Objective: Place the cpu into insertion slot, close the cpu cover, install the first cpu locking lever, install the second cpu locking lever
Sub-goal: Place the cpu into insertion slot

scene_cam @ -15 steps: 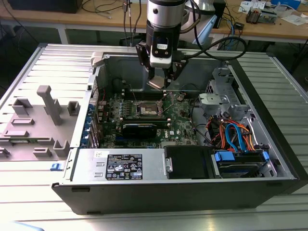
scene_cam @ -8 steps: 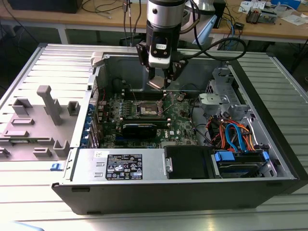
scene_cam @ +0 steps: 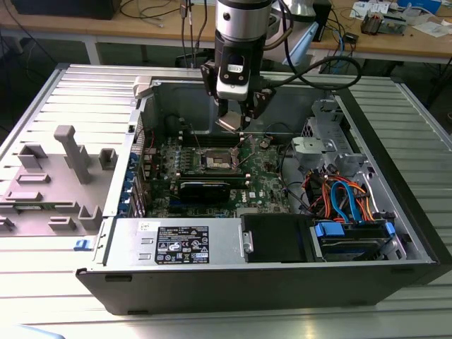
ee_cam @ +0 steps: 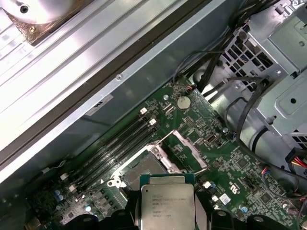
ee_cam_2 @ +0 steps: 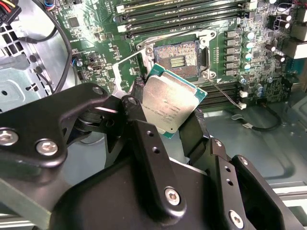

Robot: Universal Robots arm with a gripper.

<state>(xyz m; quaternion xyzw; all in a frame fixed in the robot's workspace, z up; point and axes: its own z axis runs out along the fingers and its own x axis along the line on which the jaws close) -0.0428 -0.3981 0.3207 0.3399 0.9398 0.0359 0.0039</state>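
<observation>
My gripper (scene_cam: 236, 121) hangs over the open computer case, shut on the cpu (scene_cam: 229, 124). In both wrist views the cpu (ee_cam_2: 172, 103) (ee_cam: 167, 203) is a square silver-topped chip with a green rim, clamped between black fingers (ee_cam_2: 144, 129). It is in the air, tilted, above and to one side of the insertion slot (ee_cam_2: 180, 57) (ee_cam: 144, 168). The slot (scene_cam: 215, 161) lies bare with its dark centre exposed. The cpu cover (ee_cam: 189, 149) (ee_cam_2: 125, 67), a silver frame, stands swung up beside the slot.
Long black memory slots (ee_cam_2: 182, 19) run beside the socket. A black card (scene_cam: 205, 189) sits at the board's near side. At the exterior view's right are a drive cage and coloured cables (scene_cam: 342, 198). A grey fixture (scene_cam: 70, 159) stands outside the case on the left.
</observation>
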